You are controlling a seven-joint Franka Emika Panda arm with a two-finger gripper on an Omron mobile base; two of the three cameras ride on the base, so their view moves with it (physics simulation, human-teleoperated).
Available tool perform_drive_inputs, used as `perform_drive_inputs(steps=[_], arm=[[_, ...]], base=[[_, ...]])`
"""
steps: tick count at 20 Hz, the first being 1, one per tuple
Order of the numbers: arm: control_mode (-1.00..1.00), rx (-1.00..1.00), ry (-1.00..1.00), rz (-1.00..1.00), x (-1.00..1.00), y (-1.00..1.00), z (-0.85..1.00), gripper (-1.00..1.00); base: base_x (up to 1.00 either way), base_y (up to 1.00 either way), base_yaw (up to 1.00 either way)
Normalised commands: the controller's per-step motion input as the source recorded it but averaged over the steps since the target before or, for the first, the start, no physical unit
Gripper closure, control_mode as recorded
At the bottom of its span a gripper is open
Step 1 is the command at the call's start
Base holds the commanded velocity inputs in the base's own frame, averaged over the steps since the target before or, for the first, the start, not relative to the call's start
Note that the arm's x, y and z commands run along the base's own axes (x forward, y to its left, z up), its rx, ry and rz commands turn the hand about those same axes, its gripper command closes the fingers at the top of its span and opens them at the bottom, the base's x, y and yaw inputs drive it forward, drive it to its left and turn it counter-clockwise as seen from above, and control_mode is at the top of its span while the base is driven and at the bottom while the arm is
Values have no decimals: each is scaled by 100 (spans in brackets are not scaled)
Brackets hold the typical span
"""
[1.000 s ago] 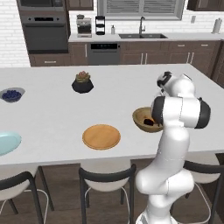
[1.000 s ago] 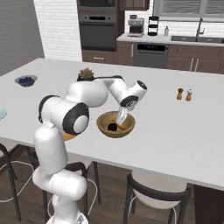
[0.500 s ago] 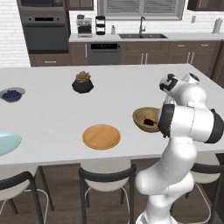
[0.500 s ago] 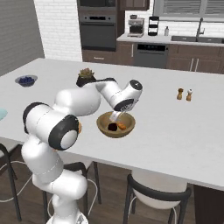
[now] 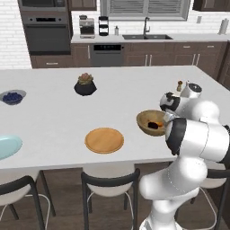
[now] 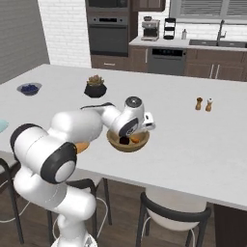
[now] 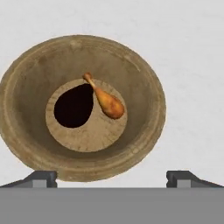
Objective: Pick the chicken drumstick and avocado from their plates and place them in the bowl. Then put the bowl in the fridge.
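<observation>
- Tool fingers stand spread wide apart, holding nothing, and hover over the near rim of the bowl; from the right base camera the tool sits at the bowl's far edge.
- Both foods lie on the bowl's flat bottom: the dark avocado and the orange-brown drumstick touch, with the drumstick's thin bone end pointing toward the far rim.
- Bowl rests on a long white counter, near its front edge.
- Flat wooden plate lies bare to the left of the bowl, and a light blue plate sits at the far left edge.
- Farther back stand a dark pot with a succulent and a small bowl of blueberries; salt and pepper shakers stand well to the right.
- Black stools tuck under the counter's front.
- Behind are a white brick wall, a built-in oven, a dishwasher, dark cabinets and a sink with a faucet.
</observation>
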Motion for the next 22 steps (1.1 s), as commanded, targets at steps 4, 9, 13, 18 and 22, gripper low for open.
perform_drive_inputs(steps=[4,9,13,18,22], arm=[[-100,39,28,-83,-32,-22,57,-100],[-100,45,19,-71,-49,-30,59,-100],[-100,37,0,-43,-54,0,-20,-100],[-100,15,2,-20,-1,1,-37,-100],[-100,0,12,-9,28,0,-44,-100]], base=[[0,0,0],[0,0,0],[0,0,0],[0,0,0],[0,0,0]])
